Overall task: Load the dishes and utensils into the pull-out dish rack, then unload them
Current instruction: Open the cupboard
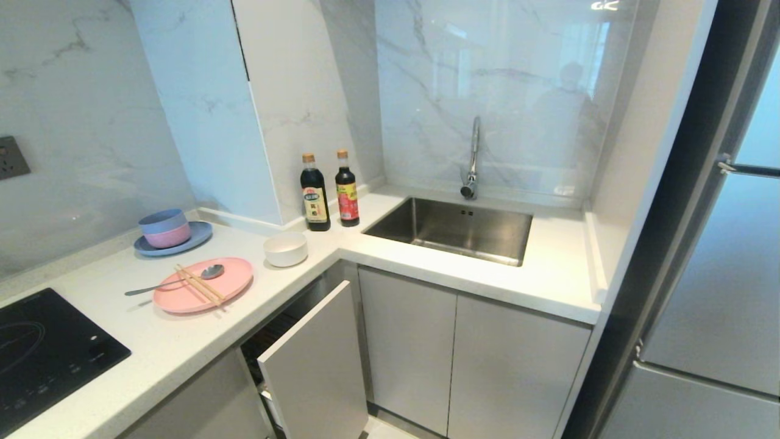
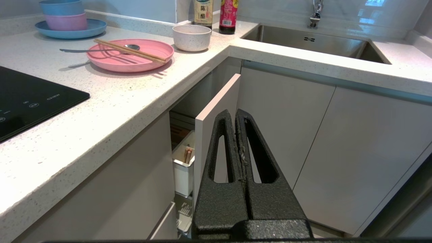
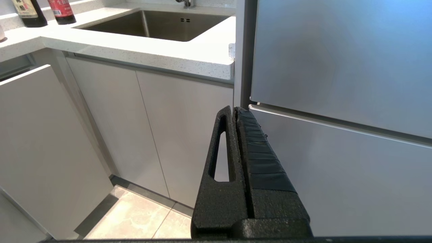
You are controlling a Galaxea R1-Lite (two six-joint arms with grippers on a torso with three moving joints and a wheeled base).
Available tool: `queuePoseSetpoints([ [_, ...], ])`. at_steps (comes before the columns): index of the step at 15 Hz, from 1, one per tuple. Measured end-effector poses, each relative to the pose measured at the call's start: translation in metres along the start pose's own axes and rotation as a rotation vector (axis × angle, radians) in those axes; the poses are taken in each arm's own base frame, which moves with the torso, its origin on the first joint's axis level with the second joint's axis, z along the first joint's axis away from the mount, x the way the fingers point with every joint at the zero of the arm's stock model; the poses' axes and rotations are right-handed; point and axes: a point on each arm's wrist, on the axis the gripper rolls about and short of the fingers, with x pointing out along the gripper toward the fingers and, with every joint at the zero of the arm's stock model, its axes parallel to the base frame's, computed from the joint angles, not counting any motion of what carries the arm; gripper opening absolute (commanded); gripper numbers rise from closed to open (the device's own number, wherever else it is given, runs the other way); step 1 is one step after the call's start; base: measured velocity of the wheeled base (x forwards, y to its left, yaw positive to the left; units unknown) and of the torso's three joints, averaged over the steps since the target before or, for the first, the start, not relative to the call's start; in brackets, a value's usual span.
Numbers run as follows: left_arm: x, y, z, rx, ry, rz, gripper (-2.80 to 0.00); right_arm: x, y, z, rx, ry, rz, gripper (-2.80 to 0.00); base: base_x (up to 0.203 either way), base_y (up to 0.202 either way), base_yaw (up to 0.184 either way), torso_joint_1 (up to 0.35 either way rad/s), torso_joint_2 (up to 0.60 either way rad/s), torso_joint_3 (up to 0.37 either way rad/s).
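Note:
On the white counter lies a pale-pink plate (image 1: 228,281) (image 2: 135,62). Wooden chopsticks (image 1: 200,285) (image 2: 130,50) and a silver spoon (image 1: 173,281) (image 2: 77,50) rest across it. A small white bowl (image 1: 285,249) (image 2: 191,37) stands beside it, near the corner. Below, the pull-out dish rack (image 1: 314,366) (image 2: 216,111) is partly drawn out. Its white utensil tub (image 2: 183,168) holds wooden sticks (image 2: 187,155). My left gripper (image 2: 235,113) is shut and empty, low in front of the rack's panel. My right gripper (image 3: 234,109) is shut and empty, low by the cabinets. Neither arm shows in the head view.
A blue plate with stacked pink and blue bowls (image 1: 172,235) sits at the back left. Two dark sauce bottles (image 1: 315,192) stand in the corner. The steel sink (image 1: 451,228) and tap are to the right, a black hob (image 1: 42,353) at the left, a fridge (image 1: 719,274) at far right.

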Motion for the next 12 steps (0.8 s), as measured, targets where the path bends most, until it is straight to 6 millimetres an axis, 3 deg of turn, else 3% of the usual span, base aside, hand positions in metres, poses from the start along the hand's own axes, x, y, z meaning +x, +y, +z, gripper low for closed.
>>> queuePoseSetpoints([
  [12, 0.0, 0.0, 0.0, 0.0, 0.0, 0.0, -2.8, 0.0, 0.0, 0.0, 0.0, 0.0, 0.001, -2.8, 0.0, 0.0, 0.0, 0.0, 0.0, 0.0],
])
